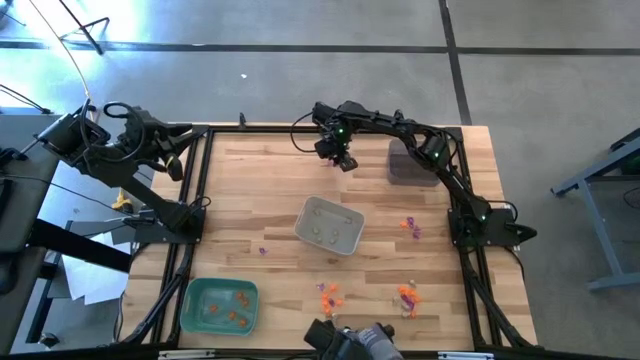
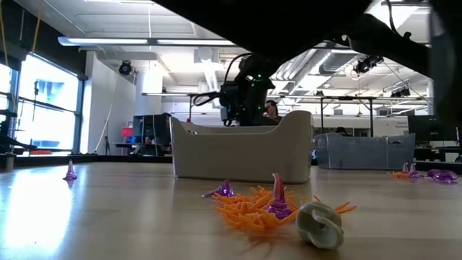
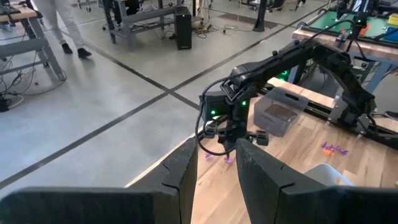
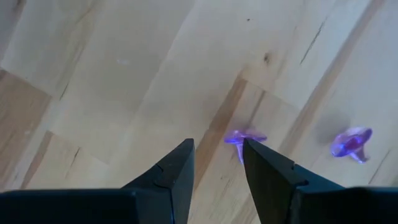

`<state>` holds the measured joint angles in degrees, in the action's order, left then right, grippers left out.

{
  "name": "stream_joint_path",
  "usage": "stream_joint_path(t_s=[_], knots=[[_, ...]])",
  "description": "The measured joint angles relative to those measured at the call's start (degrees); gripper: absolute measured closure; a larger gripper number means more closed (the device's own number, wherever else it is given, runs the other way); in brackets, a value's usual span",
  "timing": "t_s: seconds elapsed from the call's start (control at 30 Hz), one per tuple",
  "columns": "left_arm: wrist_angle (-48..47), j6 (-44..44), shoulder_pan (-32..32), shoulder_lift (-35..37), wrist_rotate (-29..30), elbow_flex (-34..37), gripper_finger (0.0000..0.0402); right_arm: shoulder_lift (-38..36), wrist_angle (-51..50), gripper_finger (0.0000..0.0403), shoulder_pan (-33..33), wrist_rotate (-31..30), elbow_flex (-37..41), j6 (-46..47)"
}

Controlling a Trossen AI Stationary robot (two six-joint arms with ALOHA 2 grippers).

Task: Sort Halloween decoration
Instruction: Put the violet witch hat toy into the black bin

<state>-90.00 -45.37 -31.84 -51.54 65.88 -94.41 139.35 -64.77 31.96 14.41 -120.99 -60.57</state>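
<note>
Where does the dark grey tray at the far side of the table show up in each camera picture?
High view: the dark grey tray sits at the far edge, right of centre.
Low view: at the right, behind the pale tray.
Left wrist view: just right of centre.
Right wrist view: not in it.
Shared landmark: the right gripper, hanging close beside it.
</note>
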Motion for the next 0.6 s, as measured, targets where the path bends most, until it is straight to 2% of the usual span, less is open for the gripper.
stream_joint_path(t_s=[0.23,0.6], knots=[[0.0,-0.1,0.0,-0.6,0.3,0.0,0.0305,0.3,0.5,0.027,0.8,3.7,0.0,-3.9],[0.0,-0.5,0.0,-1.0,1.2,0.0,0.0305,1.0,2.2,0.027,1.9,5.5,0.0,-3.9]])
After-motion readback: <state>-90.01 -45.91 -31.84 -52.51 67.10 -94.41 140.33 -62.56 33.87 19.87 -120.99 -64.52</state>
